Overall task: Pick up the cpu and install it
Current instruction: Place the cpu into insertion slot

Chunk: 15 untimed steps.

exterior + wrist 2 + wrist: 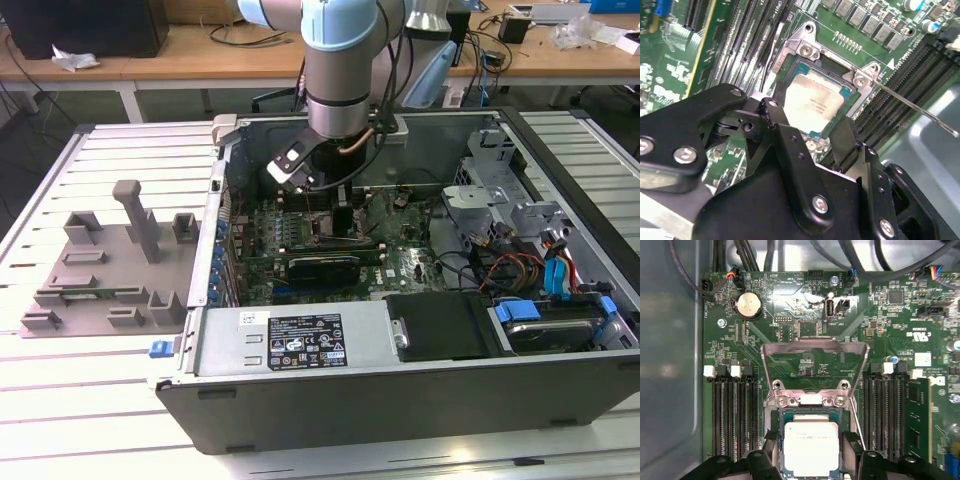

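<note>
The cpu (811, 447) is a flat square chip with a silver-grey metal top. It lies squarely inside the motherboard socket (811, 401), whose metal load plate (815, 347) stands hinged up. In the second wrist view the cpu (815, 102) sits level within the socket frame, and the thin retention lever (912, 110) sticks out to one side. My gripper (811, 455) straddles the cpu, one black side on each of two opposite edges. In the exterior view the gripper (335, 215) reaches down into the open computer case (400, 390) over the motherboard.
Memory slots (735, 415) flank the socket on both sides. A green expansion card (310, 262) and cables (520, 265) lie near the gripper. A grey plastic fixture tray (110, 265) rests on the slatted table at the exterior view's left.
</note>
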Motion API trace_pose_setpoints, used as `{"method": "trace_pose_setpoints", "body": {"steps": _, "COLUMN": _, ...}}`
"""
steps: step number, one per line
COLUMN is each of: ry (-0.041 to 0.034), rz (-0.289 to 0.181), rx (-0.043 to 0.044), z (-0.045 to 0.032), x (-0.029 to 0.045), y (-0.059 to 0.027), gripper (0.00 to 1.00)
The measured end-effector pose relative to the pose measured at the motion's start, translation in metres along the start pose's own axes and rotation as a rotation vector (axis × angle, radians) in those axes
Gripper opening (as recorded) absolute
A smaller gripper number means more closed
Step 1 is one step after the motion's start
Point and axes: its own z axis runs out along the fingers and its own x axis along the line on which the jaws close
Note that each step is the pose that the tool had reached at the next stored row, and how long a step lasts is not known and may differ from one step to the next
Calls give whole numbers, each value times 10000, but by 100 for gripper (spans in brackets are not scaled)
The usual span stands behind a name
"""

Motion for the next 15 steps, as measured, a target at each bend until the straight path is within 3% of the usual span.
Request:
{"method": "trace_pose_setpoints", "body": {"steps": 4, "ry": -39, "rz": -1, "rx": -1, "z": -149, "x": 2, "y": 6, "gripper": 62}}
{"method": "trace_pose_setpoints", "body": {"steps": 5, "ry": -63, "rz": -1, "rx": -1, "z": -206, "x": 2, "y": 7, "gripper": 62}}
{"method": "trace_pose_setpoints", "body": {"steps": 6, "ry": -137, "rz": -5, "rx": -2, "z": -273, "x": 3, "y": 10, "gripper": 60}}
{"method": "trace_pose_setpoints", "body": {"steps": 7, "ry": -144, "rz": -5, "rx": -2, "z": -273, "x": 3, "y": 10, "gripper": 17}}
{"method": "trace_pose_setpoints", "body": {"steps": 8, "ry": -146, "rz": -5, "rx": -3, "z": -277, "x": 4, "y": 11, "gripper": 11}}
{"method": "trace_pose_setpoints", "body": {"steps": 11, "ry": -149, "rz": -5, "rx": -2, "z": -337, "x": 4, "y": 13, "gripper": 11}}
{"method": "trace_pose_setpoints", "body": {"steps": 15, "ry": -149, "rz": -5, "rx": -2, "z": -340, "x": 4, "y": 13, "gripper": 11}}
